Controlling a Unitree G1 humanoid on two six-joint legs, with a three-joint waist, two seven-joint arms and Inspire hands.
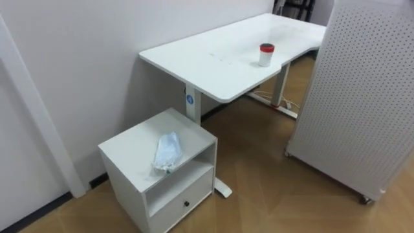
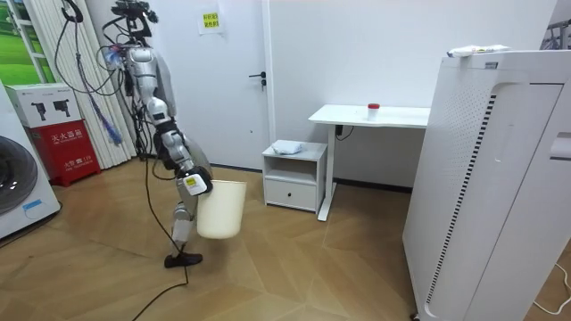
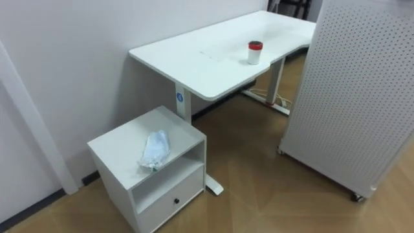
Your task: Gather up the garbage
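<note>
A crumpled pale-blue and white wrapper [image 1: 168, 151] lies on top of a small white bedside cabinet [image 1: 129, 150], just left of the desk; it is also seen as the wrapper [image 3: 155, 147]. A white cup with a red lid [image 1: 266, 54] stands upright on the white desk [image 1: 213, 61]. In the room view I stand a couple of steps from the cabinet [image 2: 294, 174], facing it. A white waste bin [image 2: 220, 210] hangs off the floor at my hip, my right hand [image 2: 190, 185] gripping its rim.
A tall white perforated panel on castors [image 1: 356, 97] stands right of the desk, with bare wooden floor between it and the cabinet. The cabinet has an open shelf and a drawer [image 1: 184, 202]. A washing machine [image 2: 18, 178] and red box [image 2: 62, 147] stand behind me.
</note>
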